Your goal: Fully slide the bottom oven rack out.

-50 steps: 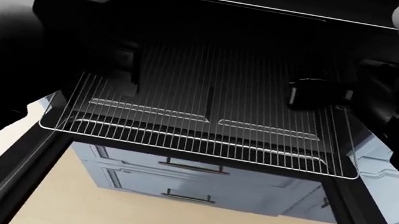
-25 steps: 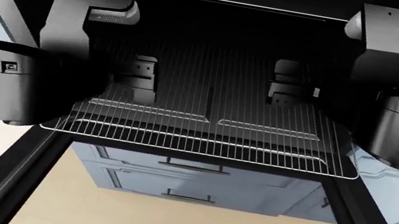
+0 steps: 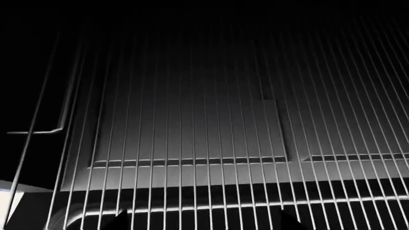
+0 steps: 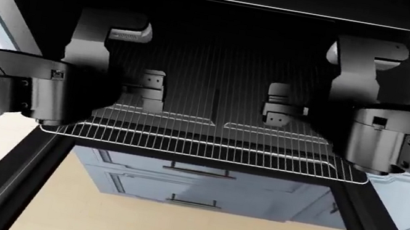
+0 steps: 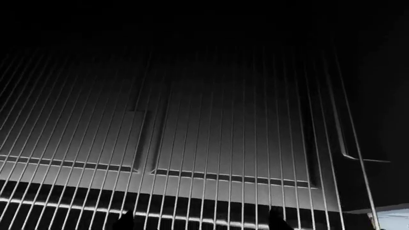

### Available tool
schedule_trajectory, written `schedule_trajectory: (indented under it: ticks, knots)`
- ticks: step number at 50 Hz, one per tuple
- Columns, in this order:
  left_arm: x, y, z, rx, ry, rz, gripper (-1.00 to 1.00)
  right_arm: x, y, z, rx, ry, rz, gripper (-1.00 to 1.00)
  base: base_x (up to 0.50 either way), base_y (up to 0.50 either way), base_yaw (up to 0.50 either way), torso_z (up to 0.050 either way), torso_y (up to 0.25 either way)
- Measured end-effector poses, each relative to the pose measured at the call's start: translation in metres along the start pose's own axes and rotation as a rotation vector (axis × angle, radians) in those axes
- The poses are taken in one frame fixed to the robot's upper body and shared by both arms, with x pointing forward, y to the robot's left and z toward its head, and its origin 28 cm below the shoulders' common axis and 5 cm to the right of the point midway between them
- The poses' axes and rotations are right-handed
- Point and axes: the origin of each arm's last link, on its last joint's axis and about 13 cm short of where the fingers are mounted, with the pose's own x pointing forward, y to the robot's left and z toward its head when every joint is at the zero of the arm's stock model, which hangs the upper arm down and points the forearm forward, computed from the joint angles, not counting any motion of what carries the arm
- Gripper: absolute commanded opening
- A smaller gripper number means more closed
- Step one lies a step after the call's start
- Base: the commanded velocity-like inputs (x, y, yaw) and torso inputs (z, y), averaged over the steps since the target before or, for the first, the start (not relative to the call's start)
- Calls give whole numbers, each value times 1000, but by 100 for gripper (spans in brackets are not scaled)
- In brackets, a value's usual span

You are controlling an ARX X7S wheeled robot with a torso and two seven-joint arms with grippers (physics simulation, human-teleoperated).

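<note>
Rack front rim (image 4: 208, 150) runs crosswise just outward of both the left gripper (image 4: 152, 90) and right gripper (image 4: 277, 109), equally near it above the bottom oven rack (image 4: 211, 130); their openings cannot be told.

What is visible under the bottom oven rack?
Through the wires of the bottom oven rack shows the dark ribbed oven floor with two slotted vents. Below its front edge are pale blue drawers. The arms cover the rack's outer sides.
</note>
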Motion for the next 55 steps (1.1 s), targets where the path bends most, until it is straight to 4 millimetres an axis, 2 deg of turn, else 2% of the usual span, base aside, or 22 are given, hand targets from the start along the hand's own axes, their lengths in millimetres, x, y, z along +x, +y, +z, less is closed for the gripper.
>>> schedule_trajectory:
  ticks: [28, 47, 55]
  knots:
    - [42, -3, -14, 18, 66, 1, 100, 41, 2, -21, -26, 83, -15, 100, 0, 0, 0, 0, 0]
    - [52, -4, -25, 44, 79, 11, 100, 54, 2, -44, -43, 151, -35, 100, 0, 0, 0, 0, -1]
    - [53, -3, -26, 43, 67, 15, 100, 55, 2, -46, -27, 141, -30, 100, 0, 0, 0, 0, -9]
